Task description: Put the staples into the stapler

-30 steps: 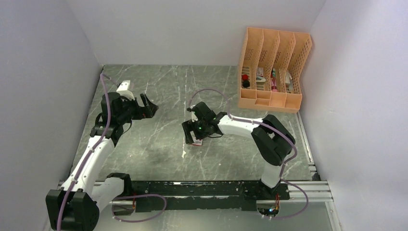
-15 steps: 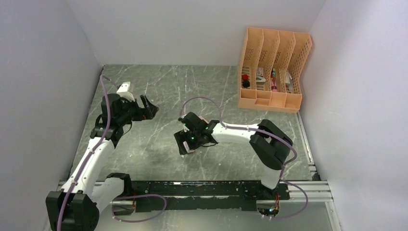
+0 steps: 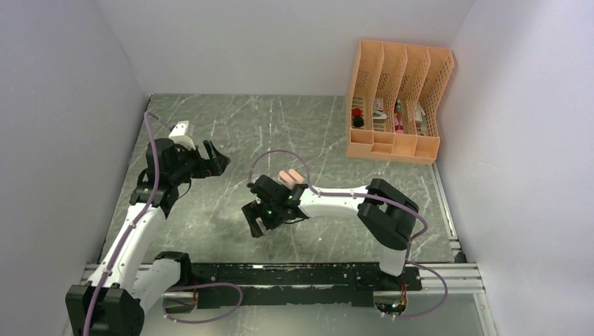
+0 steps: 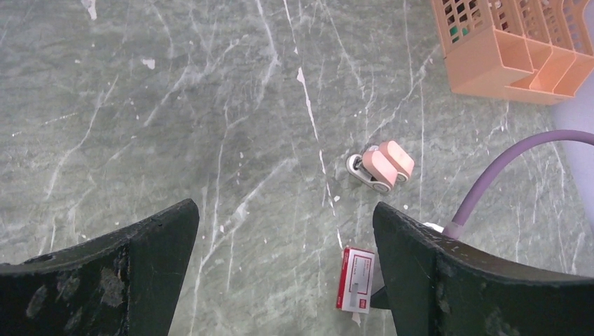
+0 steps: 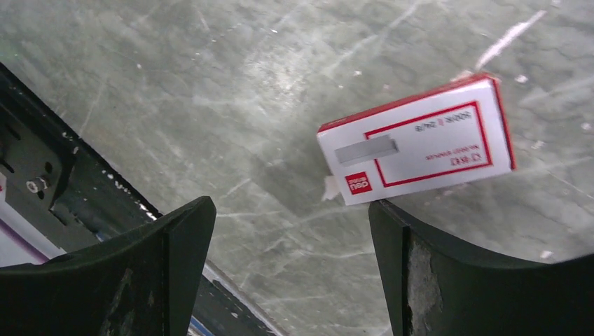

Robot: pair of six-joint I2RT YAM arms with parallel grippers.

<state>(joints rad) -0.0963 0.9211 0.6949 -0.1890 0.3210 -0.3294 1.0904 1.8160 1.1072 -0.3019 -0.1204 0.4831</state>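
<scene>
Right gripper (image 5: 291, 210): jaws spread wide, holding nothing. The red-and-white rectangular cardboard staple box (image 5: 417, 150) lies on the grey-green marbled table (image 5: 210, 105) just ahead of the fingertips, offset toward the finger on the right of the wrist view. Its long axis runs across the jaw gap, slightly tilted. As judged, closing now would meet its short ends, so a wrist turn is needed to take the long sides. The salmon-pink mini stapler (image 3: 291, 177) sits behind the gripper, near its wrist. The left gripper (image 4: 284, 217), also spread and empty, is well apart, so the right arm is nearer.
</scene>
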